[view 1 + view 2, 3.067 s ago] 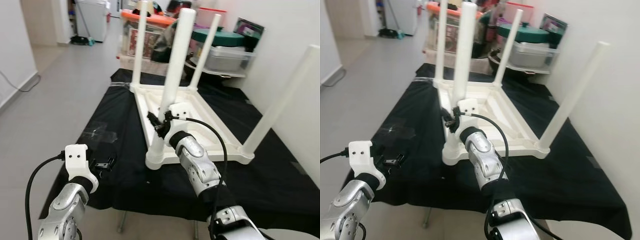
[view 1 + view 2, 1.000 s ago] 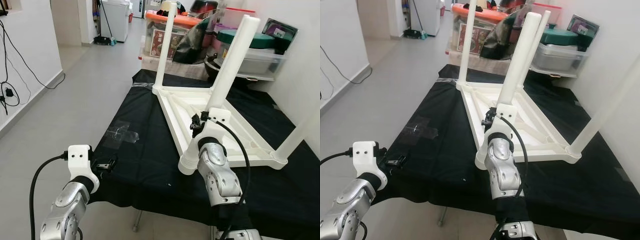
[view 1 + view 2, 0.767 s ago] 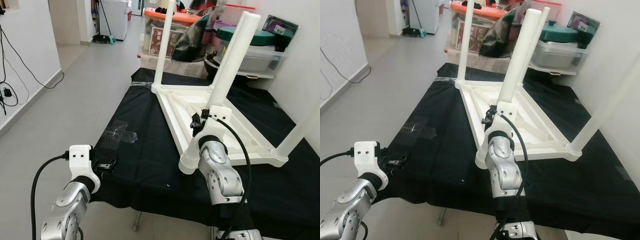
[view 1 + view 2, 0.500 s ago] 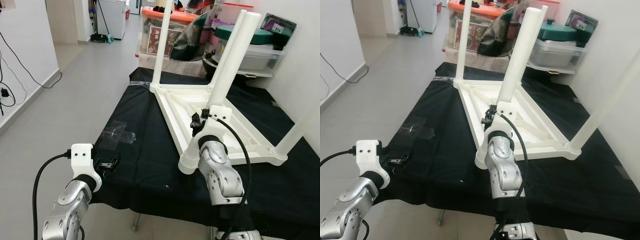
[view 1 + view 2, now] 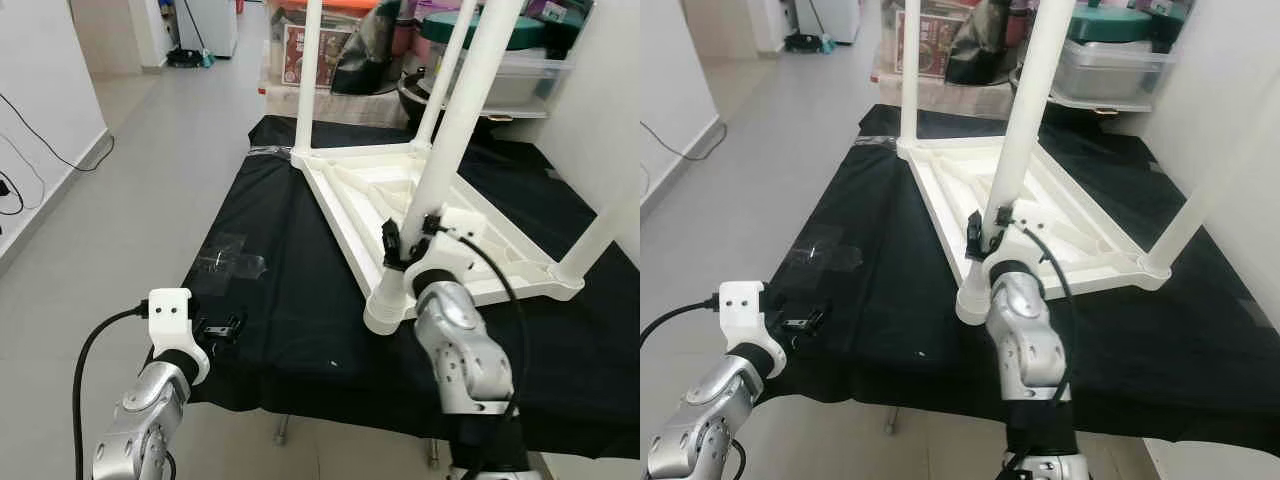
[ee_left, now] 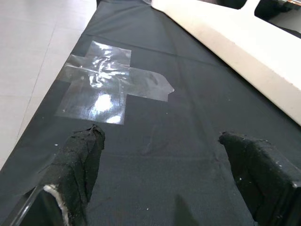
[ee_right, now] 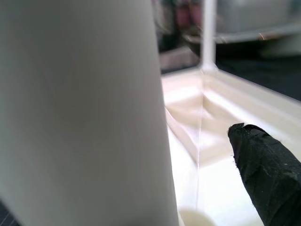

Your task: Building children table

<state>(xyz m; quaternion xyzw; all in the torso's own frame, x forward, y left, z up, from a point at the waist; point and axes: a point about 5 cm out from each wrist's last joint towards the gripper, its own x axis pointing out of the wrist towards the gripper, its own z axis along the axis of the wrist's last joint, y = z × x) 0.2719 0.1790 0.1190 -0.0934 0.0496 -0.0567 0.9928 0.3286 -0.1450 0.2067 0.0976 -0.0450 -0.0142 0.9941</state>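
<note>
White table (image 5: 350,180) lies upside down on the black cloth (image 5: 290,290), the right gripper (image 5: 393,243) hugs its near leg (image 5: 440,170), the left gripper (image 5: 225,328) waits wide open, and a hard push could tip that leg crooked.

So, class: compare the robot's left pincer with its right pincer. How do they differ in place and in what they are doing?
The left pincer hovers near the edge of the black cloth, by a patch of clear tape; the right pincer sits at the near white leg of the upturned table. The left pincer is open with nothing between its fingers; the right pincer has the leg close against it, its grip unclear. Both have black fingers.
</note>
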